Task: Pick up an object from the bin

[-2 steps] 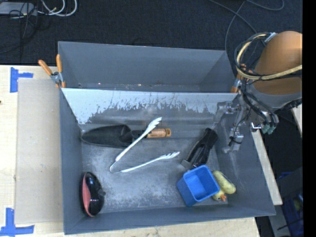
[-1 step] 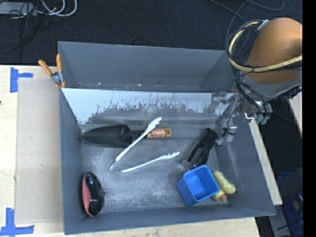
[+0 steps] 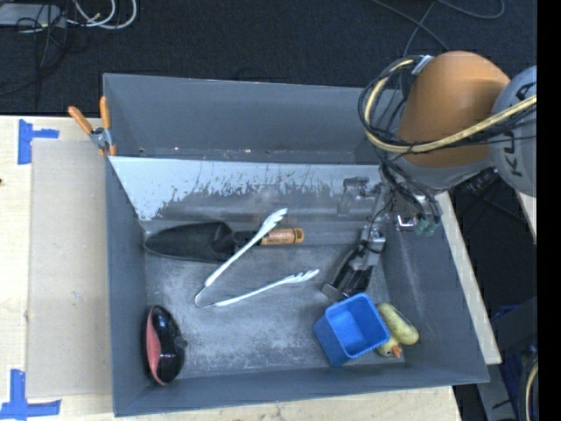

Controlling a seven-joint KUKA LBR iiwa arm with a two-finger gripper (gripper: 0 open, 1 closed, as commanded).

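Note:
My gripper (image 3: 349, 279) hangs in the right half of the bin, below the arm's wrist, with its dark fingers pointing down and left. It is open and nothing sits between the fingers. Just below it lies a blue square cup (image 3: 352, 328), mouth up. A yellow, banana-like thing (image 3: 398, 324) rests against the cup's right side. To the left of the gripper lie white plastic tongs (image 3: 250, 266), spread open, their nearer tip a short way from the fingers.
A black scoop with an orange handle (image 3: 210, 239) lies behind the tongs near the back wall. A black and red oval thing (image 3: 161, 345) sits in the front left corner. The arm's orange cover and cables overhang the right rim.

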